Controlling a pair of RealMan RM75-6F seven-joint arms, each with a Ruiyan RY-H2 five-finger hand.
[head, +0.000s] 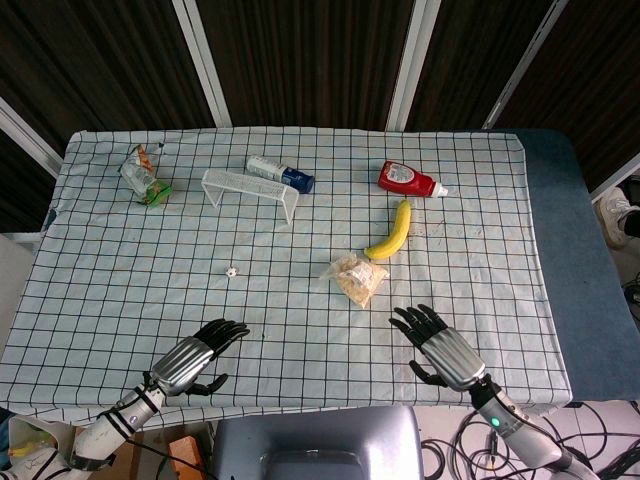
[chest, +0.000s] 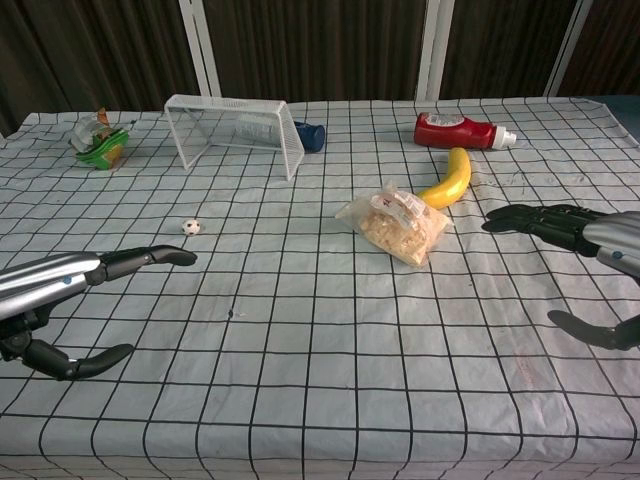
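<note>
Both hands hover empty, fingers spread: the left hand (head: 193, 362) near the tiny ball (chest: 191, 227), the right hand (head: 441, 349) just short of the snack bag (head: 357, 279) beside the banana (head: 391, 232). I'd approach that bag low, pinching its crinkled top.

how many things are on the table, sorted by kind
bottles: 2, red ketchup bottle, white and blue bottle
food bags: 2, clear snack bag, green packet
fruit: 1, banana
toy soccer goal: 1
tiny ball: 1
total: 7
</note>
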